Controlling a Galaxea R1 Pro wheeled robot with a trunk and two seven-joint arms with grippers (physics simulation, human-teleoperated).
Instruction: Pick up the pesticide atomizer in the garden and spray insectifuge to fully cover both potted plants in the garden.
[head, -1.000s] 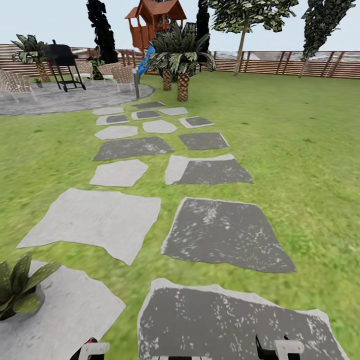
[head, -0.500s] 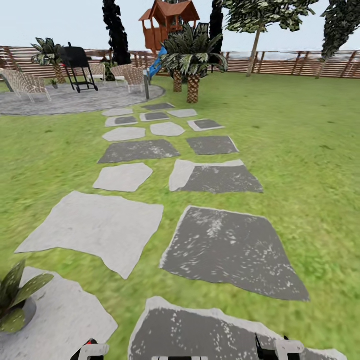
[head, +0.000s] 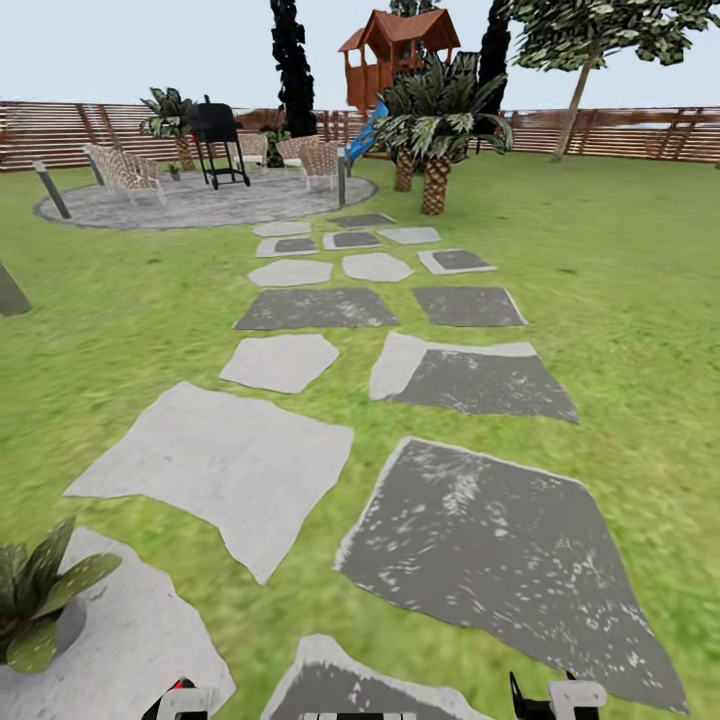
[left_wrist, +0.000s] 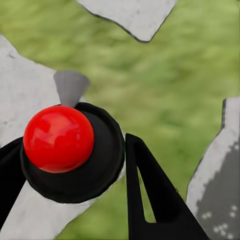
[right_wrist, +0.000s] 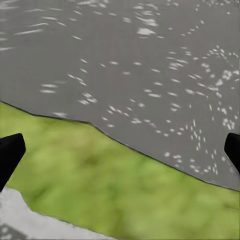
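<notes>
Your head camera looks along a path of grey stepping stones (head: 290, 360) that runs across the lawn (head: 620, 300) toward a round paved patio (head: 200, 205); take this path as the landmark. Left of the path's nearest stone, one potted plant (head: 40, 600) sits at the frame's edge, a low rosette of pointed green leaves resting on a pale stone; the atomizer and the second plant cannot be made out. Farther left of the path, a short dark post (head: 52, 190) stands at the patio's rim. On the patio beyond the path's far end you see woven chairs (head: 125, 170) and a black grill (head: 218, 140). Just right of the path's far end stands a palm (head: 437, 130), with a wooden play tower (head: 400, 55) and blue slide behind it, and a brown slatted fence (head: 620, 135) closes the garden. At the near end of the path, the tops of your two arms show at the lower edge. In the left wrist view, your left gripper (left_wrist: 70, 195) hangs over a stone edge and grass, its two black fingers (left_wrist: 150, 195) set apart on either side of a black disc capped by a red ball (left_wrist: 59, 139); whether they press on it you cannot tell. In the right wrist view, your right gripper (right_wrist: 120, 155) is spread wide, its dark fingertips (right_wrist: 10, 155) at opposite edges, holding nothing, above a dark speckled stone (right_wrist: 150, 65) bordered by grass.
</notes>
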